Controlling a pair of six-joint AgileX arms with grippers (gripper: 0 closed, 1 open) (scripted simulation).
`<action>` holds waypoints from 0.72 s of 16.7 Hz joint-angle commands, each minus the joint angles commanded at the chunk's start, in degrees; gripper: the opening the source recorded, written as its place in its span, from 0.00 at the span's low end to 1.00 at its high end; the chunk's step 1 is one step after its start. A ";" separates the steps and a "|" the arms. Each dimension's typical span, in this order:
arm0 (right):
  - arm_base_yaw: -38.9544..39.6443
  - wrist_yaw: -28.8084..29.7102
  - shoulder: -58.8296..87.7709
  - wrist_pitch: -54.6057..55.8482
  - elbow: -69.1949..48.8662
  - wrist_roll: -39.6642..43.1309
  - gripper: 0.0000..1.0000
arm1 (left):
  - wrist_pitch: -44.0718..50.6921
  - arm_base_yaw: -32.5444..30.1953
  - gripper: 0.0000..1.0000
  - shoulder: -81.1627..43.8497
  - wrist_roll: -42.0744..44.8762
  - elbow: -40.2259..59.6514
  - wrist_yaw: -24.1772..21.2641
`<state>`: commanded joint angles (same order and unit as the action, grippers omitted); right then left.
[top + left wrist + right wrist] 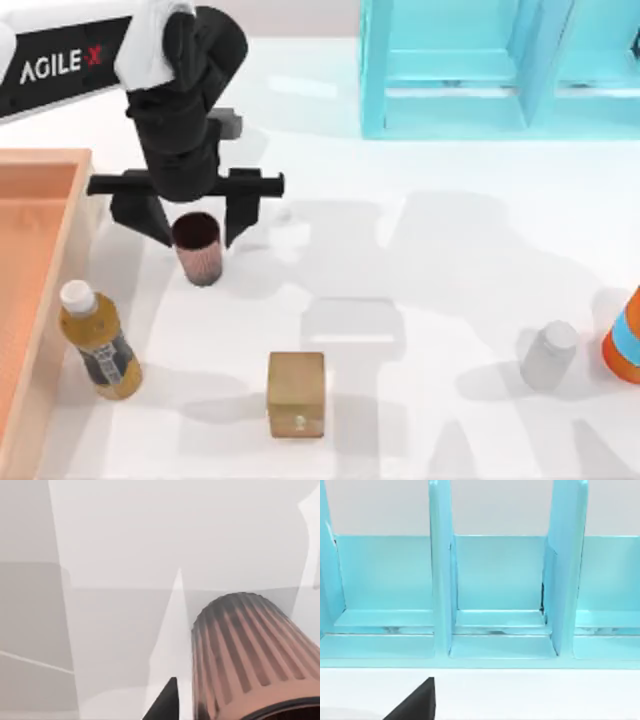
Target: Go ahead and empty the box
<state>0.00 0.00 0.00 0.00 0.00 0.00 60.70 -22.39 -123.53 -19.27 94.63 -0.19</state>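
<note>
Fingers [150, 222] of the left gripper [196, 222] stand apart, straddling the ribbed reddish-brown cup [197, 247] upright on the white table [420, 300]; the shallow orange wood-walled box [62, 262] lies just leftward, nearest this arm

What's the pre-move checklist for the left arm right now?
1. Left gripper open: ok, fingers spread to either side of the cup.
2. Cup released: ok, it stands upright on the table, outside the box, no finger visibly touching it.
3. Lift path: ok, judging from the top view nothing sits above the gripper; go straight up so the fingers don't clip the cup.
4. Bottle: ok, on the table beside the box wall, apart from the cup.
5. Box empty: cannot tell, just part of its floor is in frame.
6. Right gripper: cannot tell, its wrist view faces the shelf.
</note>
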 joint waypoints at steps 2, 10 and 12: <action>0.00 0.00 0.00 0.00 0.00 0.00 1.00 | 0.00 0.00 0.98 0.00 0.00 0.00 0.00; 0.00 0.00 0.00 0.00 0.00 0.00 1.00 | 0.00 0.00 1.00 0.00 0.00 0.00 0.00; 0.00 0.00 0.00 0.00 0.00 0.00 1.00 | 0.19 0.03 1.00 -0.02 -0.01 0.18 0.00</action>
<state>0.00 0.00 0.00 0.00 0.00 0.00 60.88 -22.36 -123.54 -19.28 94.82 -0.19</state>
